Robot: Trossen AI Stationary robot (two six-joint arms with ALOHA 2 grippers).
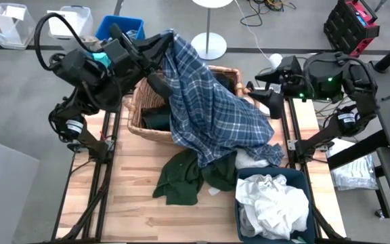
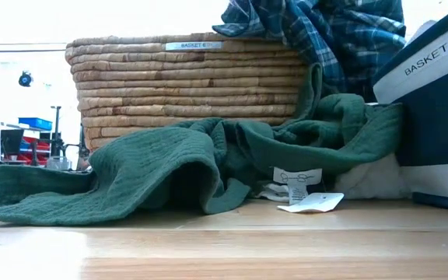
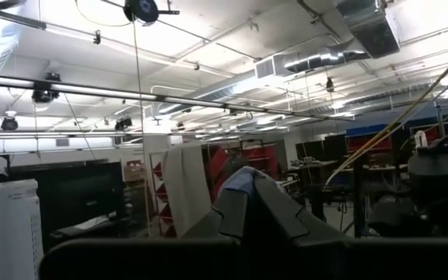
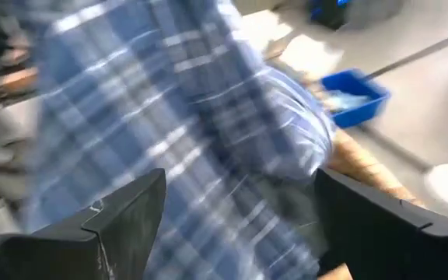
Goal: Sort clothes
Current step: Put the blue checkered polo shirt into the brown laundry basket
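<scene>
While the left gripper stands raised above the far rim of the woven basket, its fingers are pressed together on a fold of the navy-blue plaid garment, pinched between the tips. From that held corner the plaid cloth hangs down and drapes across the woven basket's near right side, its lower edge reaching the tabletop beside the blue bin. Inside the woven basket a dark garment lies partly covered by the plaid one. A dark green garment is spread on the wooden table in front of the woven basket — in the low view it lies crumpled against the basket's wall, with a white care label showing. The blue bin, marked "BASKET 7" in the low view, sits at the table's near right corner and holds several white garments; another white piece lies just behind the bin, touching the plaid hem. The right gripper is moving at the table's right edge beside the woven basket, its fingers spread apart and holding nothing — the plaid cloth fills the view beyond them. Off the table, a small blue tub stands on the floor behind the left arm.
</scene>
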